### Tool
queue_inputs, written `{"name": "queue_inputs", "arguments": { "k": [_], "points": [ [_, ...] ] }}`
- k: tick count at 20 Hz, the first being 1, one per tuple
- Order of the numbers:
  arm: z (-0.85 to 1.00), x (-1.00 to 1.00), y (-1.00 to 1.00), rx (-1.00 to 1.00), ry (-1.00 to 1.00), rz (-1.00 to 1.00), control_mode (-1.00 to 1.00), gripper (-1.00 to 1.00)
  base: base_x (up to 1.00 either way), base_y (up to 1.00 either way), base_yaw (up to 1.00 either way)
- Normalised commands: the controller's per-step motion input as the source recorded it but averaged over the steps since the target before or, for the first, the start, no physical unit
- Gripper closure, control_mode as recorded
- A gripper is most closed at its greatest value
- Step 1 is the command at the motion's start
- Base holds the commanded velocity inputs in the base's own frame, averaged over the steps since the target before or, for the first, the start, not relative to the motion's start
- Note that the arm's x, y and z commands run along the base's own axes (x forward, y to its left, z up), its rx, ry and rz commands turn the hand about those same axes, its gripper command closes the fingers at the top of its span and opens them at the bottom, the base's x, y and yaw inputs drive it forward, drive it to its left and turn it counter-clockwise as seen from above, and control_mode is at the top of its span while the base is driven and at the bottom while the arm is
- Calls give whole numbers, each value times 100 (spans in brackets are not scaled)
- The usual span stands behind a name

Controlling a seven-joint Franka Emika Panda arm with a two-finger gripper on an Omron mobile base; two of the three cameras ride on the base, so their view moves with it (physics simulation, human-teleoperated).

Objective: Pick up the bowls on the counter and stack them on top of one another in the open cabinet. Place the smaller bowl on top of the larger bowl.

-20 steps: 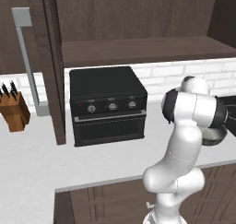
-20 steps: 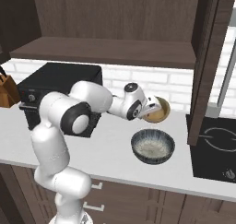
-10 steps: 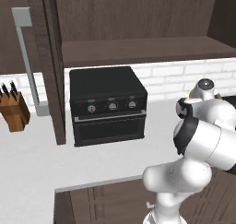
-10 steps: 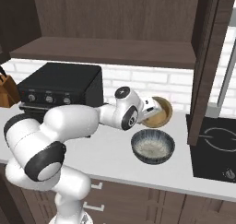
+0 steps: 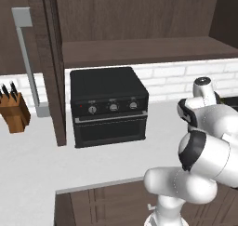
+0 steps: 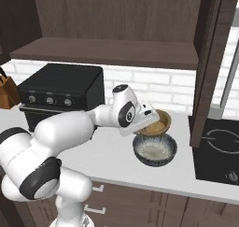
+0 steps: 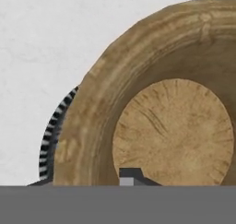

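Two bowls: my gripper point(image 6: 148, 123) is clamped on the tilted tan bowl point(image 6: 158, 124); the speckled bowl point(image 6: 154, 149) sits upright just below.

No readable text, labels, brands or numbers anywhere. Toaster oven point(image 5: 109, 106) front carries three knobs, markings around them too small to make out. Stovetop point(image 6: 218, 149) shows white ring outline and small dial mark at front corner, no legible characters. Bowls point(image 6: 155, 149), counter point(image 5: 37, 169), cabinet point(image 6: 107, 51) surfaces plain, no signs.
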Motion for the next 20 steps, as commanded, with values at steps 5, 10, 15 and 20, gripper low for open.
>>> {"name": "queue_inputs", "arguments": {
  "k": [5,10,15,20],
  "points": [
    [-54,0,-20,21,0,0,-100,100,0,0,0],
    [-43,0,-30,14,0,0,-100,100,0,0,0],
    [-42,13,-5,4,0,0,-100,-100,0,0,0],
    [8,5,7,0,-5,0,-100,-100,0,0,0]
  ]
}}
